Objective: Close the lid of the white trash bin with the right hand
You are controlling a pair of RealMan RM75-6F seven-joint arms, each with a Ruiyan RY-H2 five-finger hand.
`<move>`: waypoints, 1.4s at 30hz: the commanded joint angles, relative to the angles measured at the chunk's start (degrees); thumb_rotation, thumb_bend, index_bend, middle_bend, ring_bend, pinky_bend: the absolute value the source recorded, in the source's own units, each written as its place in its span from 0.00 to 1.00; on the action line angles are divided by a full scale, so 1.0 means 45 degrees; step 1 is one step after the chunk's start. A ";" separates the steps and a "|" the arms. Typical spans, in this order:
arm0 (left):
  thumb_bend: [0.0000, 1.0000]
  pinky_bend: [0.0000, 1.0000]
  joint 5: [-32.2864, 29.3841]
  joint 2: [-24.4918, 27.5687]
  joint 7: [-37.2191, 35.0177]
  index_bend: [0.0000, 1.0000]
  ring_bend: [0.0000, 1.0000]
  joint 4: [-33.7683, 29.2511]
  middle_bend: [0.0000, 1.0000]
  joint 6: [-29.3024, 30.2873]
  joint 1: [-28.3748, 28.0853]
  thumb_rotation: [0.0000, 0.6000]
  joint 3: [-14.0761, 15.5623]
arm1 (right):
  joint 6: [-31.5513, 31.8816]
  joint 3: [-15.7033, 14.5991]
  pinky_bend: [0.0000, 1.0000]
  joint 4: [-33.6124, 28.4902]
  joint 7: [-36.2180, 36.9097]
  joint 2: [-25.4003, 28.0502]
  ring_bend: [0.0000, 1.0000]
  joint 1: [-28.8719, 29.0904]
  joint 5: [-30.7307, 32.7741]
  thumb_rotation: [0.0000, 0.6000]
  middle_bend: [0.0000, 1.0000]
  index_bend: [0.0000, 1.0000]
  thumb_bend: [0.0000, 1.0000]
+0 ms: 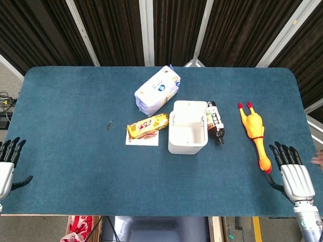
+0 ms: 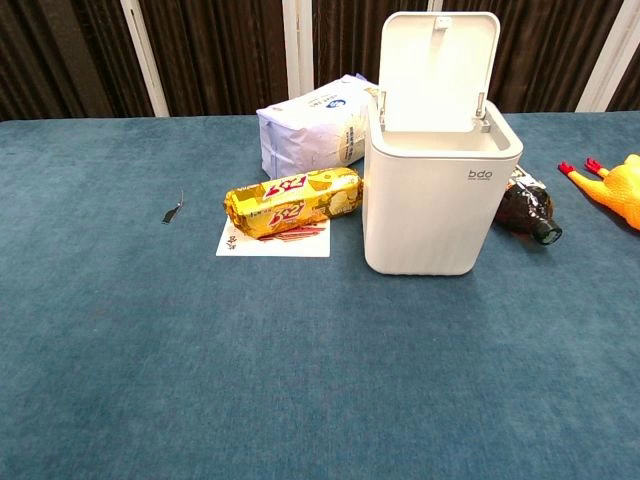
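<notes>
1. Rubber chicken [image 1: 255, 132], yellow w/ red feet: on blue tabletop [image 1: 75, 126], just ahead of right hand [image 1: 295, 179].
2. Dark bottle [image 1: 215, 122]: lying flat, further left.
3. Yellow snack pack [image 1: 147, 125] on a white card [image 1: 143, 139].
4. White/blue bag [image 1: 157, 89]: farthest back.
</notes>
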 commanded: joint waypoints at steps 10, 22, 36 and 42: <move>0.00 0.00 0.0029 0.0014 -0.0014 0.00 0.00 -0.0030 0.00 0.0079 0.0042 1.00 0.0006 | 0.0065 0.0095 0.00 -0.0245 0.0116 0.0070 0.00 0.0015 -0.0041 1.00 0.00 0.00 0.35; 0.00 0.00 -0.0191 0.0151 -0.0321 0.00 0.00 -0.0170 0.00 0.0049 0.0091 1.00 -0.0071 | -0.0868 0.1769 0.10 -0.2193 0.0656 0.1269 0.00 0.1224 0.1230 1.00 0.00 0.00 0.35; 0.00 0.00 -0.0513 0.0218 -0.0353 0.00 0.00 -0.0335 0.00 -0.0466 -0.0115 1.00 -0.0140 | -0.6458 0.5023 0.83 -0.4409 0.1171 0.4004 0.76 0.5194 0.7829 1.00 0.63 0.00 0.61; 0.00 0.00 -0.0691 0.0293 -0.0447 0.00 0.00 -0.0459 0.00 -0.0684 -0.0180 1.00 -0.0157 | -0.7963 0.5057 0.88 -0.4088 0.0243 0.3944 0.84 0.7038 1.0024 1.00 0.71 0.00 0.71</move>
